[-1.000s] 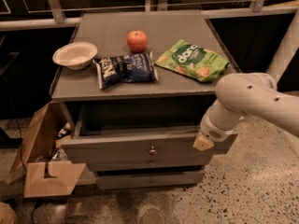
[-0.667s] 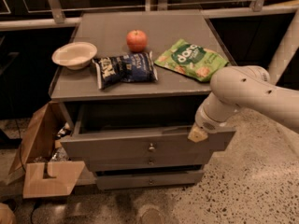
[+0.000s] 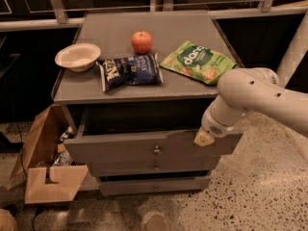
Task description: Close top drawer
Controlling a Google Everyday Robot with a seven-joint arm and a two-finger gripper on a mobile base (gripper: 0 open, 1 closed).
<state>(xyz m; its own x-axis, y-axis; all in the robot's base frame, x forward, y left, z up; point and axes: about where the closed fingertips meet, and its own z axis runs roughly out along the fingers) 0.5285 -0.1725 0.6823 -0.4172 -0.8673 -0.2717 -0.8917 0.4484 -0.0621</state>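
Observation:
The top drawer [image 3: 130,148] of the grey cabinet stands pulled out, its dark inside showing behind the flat grey front with a small round metal knob [image 3: 156,150]. My gripper [image 3: 204,137] hangs from the white arm that comes in from the right. Its tip rests at the top edge of the drawer front, towards the right end. Two more grey knobbed drawer fronts [image 3: 154,168] sit below and are shut.
On the cabinet top [image 3: 144,20] lie a white bowl [image 3: 77,57], a red apple [image 3: 142,42], a dark blue chip bag [image 3: 129,71] and a green snack bag [image 3: 198,61]. An open cardboard box [image 3: 45,167] stands on the speckled floor left of the cabinet.
The gripper has moved left and up along the right end of the drawer front. The drawer front sits about where it was.

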